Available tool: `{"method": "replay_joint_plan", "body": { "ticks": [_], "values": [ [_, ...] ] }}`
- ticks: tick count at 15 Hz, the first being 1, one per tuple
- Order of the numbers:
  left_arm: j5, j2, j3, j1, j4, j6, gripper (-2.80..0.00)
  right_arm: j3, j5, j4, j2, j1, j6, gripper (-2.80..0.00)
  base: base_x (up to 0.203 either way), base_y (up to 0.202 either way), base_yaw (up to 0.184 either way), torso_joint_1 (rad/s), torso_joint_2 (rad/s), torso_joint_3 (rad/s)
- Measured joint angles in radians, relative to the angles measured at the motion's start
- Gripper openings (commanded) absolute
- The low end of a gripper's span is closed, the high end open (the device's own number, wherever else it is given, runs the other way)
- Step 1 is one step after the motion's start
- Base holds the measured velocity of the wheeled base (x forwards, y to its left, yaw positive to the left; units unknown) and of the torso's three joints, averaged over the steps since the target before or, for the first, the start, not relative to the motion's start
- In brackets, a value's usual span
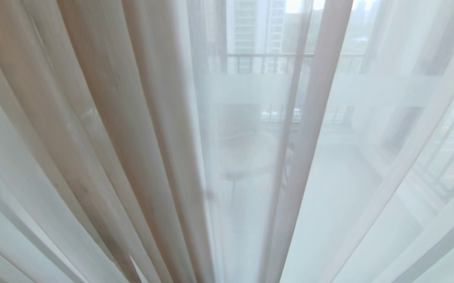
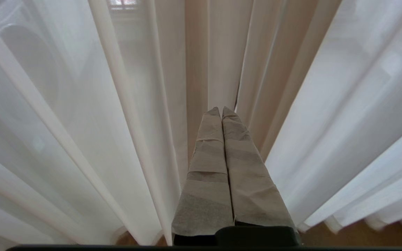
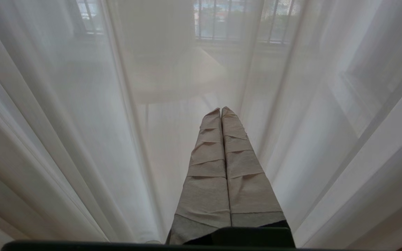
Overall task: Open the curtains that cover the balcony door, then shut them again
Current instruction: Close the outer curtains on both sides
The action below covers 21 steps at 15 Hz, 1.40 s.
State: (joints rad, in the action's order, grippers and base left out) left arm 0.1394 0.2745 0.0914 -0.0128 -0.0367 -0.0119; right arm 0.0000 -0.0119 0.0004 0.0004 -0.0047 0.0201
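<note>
- While the curtains (image 1: 105,129) hang across the whole head view, we judge the job as either barely begun or right at its end: the fabric covers the glass, and nothing in front of us says which.
- We see two layers. The thick cream drape fills the left side of the head view in heavy pleats; the thin white sheer (image 1: 368,157) takes the middle and right.
- Through the sheer we make out a balcony railing (image 1: 266,63), a round table (image 1: 250,157) and tall buildings (image 1: 256,23) beyond. The balcony door itself we cannot pick out as a separate frame behind the fabric.
- Neither arm shows in the head view; we find each gripper only through its own wrist camera.
- The left gripper (image 2: 221,111) points at the folds where cream drape meets sheer, its two wrapped fingers (image 2: 208,164) pressed together with no cloth between them. Whether the tips touch the fabric we cannot tell.
- The right gripper (image 3: 221,111) faces the sheer, fingers (image 3: 208,167) likewise flat against each other, holding nothing.
- Our count: two curtain layers, two grippers, four wrapped fingers, one table, one railing.
- If opening is still ahead, we reckon a gripper must first catch a curtain edge.
</note>
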Motion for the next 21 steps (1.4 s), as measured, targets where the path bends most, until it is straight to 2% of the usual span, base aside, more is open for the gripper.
{"method": "replay_joint_plan", "body": {
  "ticks": [2,7,21],
  "values": [
    [-0.016,-0.041,-0.067,0.029,-0.099,-0.01,-2.8,0.0,0.0,0.001,0.0,0.0,-0.001,-2.8,0.0,0.0,0.0,0.0,0.0,0.0],
    [-0.163,-0.222,-0.09,0.018,0.034,-0.017,-2.8,0.0,0.0,0.0,0.0,0.0,-0.001,-2.8,0.0,0.0,0.0,0.0,0.0,0.0],
    [-0.169,-0.273,-0.091,0.015,0.037,-0.017,-2.8,0.0,0.0,0.0,0.0,0.0,-0.001,-2.8,0.0,0.0,0.0,0.0,0.0,0.0]
  ]
}}
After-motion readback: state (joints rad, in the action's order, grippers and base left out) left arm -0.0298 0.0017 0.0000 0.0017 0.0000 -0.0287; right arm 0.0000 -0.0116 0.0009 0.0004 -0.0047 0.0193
